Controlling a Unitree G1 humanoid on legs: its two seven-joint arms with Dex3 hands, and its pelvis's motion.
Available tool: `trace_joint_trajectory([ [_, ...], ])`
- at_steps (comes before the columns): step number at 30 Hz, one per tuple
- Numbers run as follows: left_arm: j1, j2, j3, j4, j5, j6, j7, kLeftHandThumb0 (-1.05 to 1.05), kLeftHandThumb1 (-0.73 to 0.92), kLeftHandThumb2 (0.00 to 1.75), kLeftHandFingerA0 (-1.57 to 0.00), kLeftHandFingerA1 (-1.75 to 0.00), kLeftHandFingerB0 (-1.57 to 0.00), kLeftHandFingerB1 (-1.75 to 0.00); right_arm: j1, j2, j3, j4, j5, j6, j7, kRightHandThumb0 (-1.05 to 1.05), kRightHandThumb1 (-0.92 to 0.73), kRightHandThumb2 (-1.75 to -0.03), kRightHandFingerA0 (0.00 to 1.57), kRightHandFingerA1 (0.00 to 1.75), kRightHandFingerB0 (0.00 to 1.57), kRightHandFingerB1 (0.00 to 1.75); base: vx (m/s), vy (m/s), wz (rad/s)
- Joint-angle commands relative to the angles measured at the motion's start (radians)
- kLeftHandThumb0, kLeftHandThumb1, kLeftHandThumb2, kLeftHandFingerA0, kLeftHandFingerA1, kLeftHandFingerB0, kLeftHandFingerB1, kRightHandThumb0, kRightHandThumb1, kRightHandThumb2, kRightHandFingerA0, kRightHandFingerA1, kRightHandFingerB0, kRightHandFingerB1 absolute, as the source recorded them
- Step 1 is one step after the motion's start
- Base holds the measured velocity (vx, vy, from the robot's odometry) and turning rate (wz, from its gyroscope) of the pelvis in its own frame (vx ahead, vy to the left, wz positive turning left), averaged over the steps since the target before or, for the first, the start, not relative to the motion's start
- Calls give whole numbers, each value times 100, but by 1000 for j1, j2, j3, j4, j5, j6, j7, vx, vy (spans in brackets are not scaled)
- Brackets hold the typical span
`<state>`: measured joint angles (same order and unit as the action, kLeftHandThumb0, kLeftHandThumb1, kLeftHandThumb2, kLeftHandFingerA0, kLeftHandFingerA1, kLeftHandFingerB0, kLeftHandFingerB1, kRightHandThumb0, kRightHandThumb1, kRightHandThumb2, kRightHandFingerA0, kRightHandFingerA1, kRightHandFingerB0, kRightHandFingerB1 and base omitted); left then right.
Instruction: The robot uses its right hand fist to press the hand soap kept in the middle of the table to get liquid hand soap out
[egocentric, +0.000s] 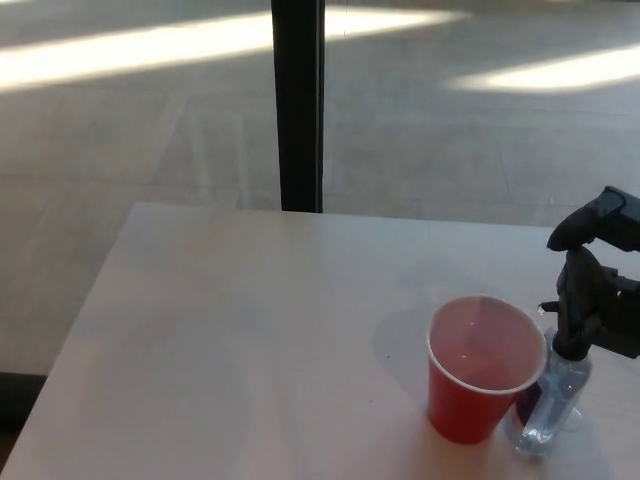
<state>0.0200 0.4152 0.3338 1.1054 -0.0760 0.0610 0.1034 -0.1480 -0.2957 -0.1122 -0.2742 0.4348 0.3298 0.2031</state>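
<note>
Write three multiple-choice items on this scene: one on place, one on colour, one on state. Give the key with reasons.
1. Where does the soap bottle stand relative to the cup?
A. on the side toward the robot's right
B. on the side toward the robot's left
C. inside it

2. What colour is the cup?
A. blue
B. red
C. green

3. How does the cup stand?
A. on its side
B. upside down
C. upright

Key: 1 A, the bottle sits right of the cup, under the right hand. 2 B, its wall is red. 3 C, its open mouth faces up.

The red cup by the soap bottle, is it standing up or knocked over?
Upright. The red cup stands on its base on the table, its open mouth facing up, just left of the clear soap bottle.
</note>
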Motion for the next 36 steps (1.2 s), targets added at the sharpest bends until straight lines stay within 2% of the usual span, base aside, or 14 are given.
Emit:
trace_joint_trajectory([
  [1, -3, 14, -3, 5, 0, 0, 9, -26, 42, 92, -70, -85, -52, -76, 100, 7, 50, 72, -56, 66, -3, -30, -63, -109, 105, 175, 66, 169, 0, 0, 0],
  [5, 3, 12, 0, -5, -7, -2, 6, -26, 41, 93, -71, -87, -51, -77, 112, 6, 56, 86, -51, 57, -4, -29, -61, -112, 107, 175, 66, 170, 0, 0, 0],
  [9, 2, 12, 0, -16, -9, 12, 13, -27, 42, 94, -68, -84, -45, -73, 121, 9, 58, 103, -46, 38, -2, -29, -60, -111, 107, 175, 67, 169, 0, 0, 0],
  [14, 7, 9, 3, -28, -13, 12, 10, -25, 40, 95, -70, -87, -49, -76, 131, 9, 66, 121, -52, 4, -1, -30, -61, -108, 107, 175, 67, 168, 0, 0, 0],
  [18, -2, 13, 1, -11, -10, 9, 8, -25, 43, 94, -67, -84, -46, -73, 136, 4, 75, 133, -62, 8, -17, -31, -63, -104, 106, 175, 59, 173, 0, 0, 0],
  [29, -11, 18, -2, 2, -6, -3, 9, -25, 42, 92, -73, -88, -52, -76, 133, -5, 82, 159, -64, 5, -30, -31, -63, -106, 103, 175, 61, 175, 0, 0, 0],
  [36, -12, 23, -2, 25, -5, -9, 4, -26, 43, 93, -71, -87, -46, -73, 97, -28, 77, 151, -48, 17, -10, -32, -65, -104, 103, 175, 64, 166, 0, 0, 0],
])
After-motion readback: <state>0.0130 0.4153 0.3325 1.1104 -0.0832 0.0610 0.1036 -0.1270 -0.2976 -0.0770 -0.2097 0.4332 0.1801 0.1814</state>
